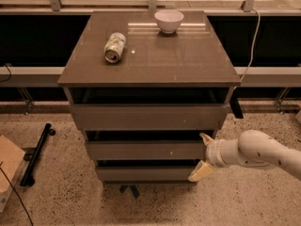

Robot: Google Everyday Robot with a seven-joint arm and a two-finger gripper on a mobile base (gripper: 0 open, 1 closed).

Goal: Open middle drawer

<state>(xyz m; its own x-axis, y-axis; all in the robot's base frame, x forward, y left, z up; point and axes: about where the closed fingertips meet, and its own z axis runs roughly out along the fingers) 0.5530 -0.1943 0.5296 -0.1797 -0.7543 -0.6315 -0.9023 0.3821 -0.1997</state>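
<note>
The middle drawer (146, 150) is the second of three grey-brown fronts of the cabinet, a plain flat panel. It sits about flush with a dark gap above it. My gripper (203, 155) is at the drawer's right end, on a white arm coming in from the right. Its two cream fingers are spread apart, the upper fingertip (206, 138) by the panel's top right corner and the lower one (198, 173) down by the lowest drawer front (143, 173). Nothing is held.
The taller top drawer front (148, 117) is above. On the cabinet top (188, 60) lie a tipped can (114, 47) and a white bowl (169, 20). A black bar (36, 153) and a cardboard box (8, 166) lie on the floor at left.
</note>
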